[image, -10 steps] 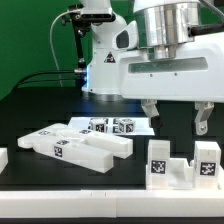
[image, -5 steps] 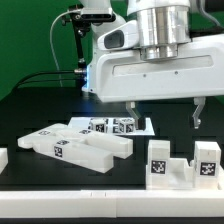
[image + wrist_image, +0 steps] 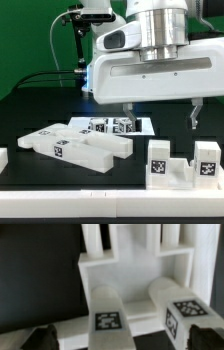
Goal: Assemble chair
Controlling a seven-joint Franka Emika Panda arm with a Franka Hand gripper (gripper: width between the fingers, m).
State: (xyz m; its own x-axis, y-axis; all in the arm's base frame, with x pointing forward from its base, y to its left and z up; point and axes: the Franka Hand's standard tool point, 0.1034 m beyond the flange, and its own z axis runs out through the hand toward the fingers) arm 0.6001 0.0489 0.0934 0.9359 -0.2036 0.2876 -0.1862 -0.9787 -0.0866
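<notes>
My gripper [image 3: 161, 117] hangs open above the table, its two dark fingertips [image 3: 128, 116] wide apart with nothing held between them. Below and in front of it stands a white chair piece [image 3: 180, 166] with two upright posts, each bearing a square tag. In the wrist view the left tagged post lies between the fingers of the gripper [image 3: 125, 339], apart from both, and the right finger overlaps the right post, with a white slatted frame [image 3: 120, 266] beyond them. Long white chair bars [image 3: 75, 147] lie stacked at the exterior view's left.
The marker board [image 3: 143, 126] lies flat behind the bars, under the arm. A small white block [image 3: 3, 158] sits at the exterior view's left edge. The table surface is black, with a green backdrop and cables at the back left.
The gripper has shifted toward the exterior view's left and turned, so both fingers now hang level. It stays open. The chair pieces have not moved.
</notes>
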